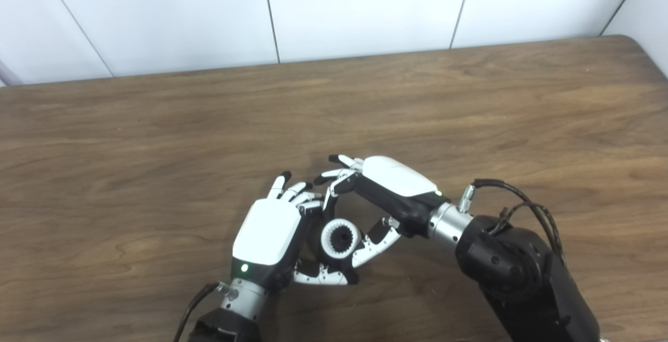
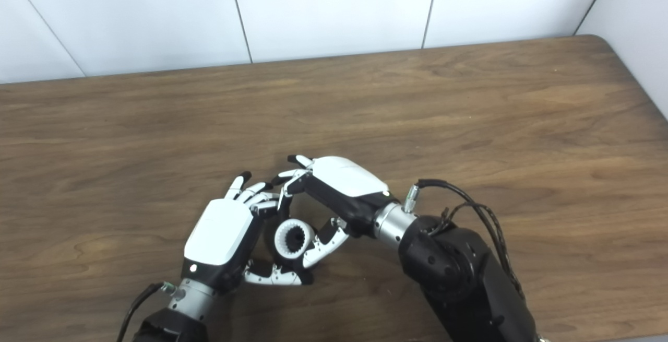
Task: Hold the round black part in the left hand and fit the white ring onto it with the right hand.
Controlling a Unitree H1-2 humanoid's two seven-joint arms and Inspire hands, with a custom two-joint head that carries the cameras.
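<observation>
The white ring (image 1: 334,238), toothed on its inner edge, sits around the round black part (image 1: 343,237), which shows only as a dark core in the ring's middle. My left hand (image 1: 271,232) cups this pair from the left, thumb curled under it and fingers reaching up behind. From the right, my right hand (image 1: 396,183) arches over the ring (image 2: 288,239): its thumb presses the ring's right side and its fingers come down at the upper left. Both hands (image 2: 222,237) (image 2: 344,180) are closed around the pair, just above the table.
The brown wooden table (image 1: 469,102) stretches far and to both sides of the hands. A white panelled wall (image 1: 365,8) stands behind its back edge. The table's right corner is rounded, near the wall. Cables loop off my right wrist (image 1: 522,201).
</observation>
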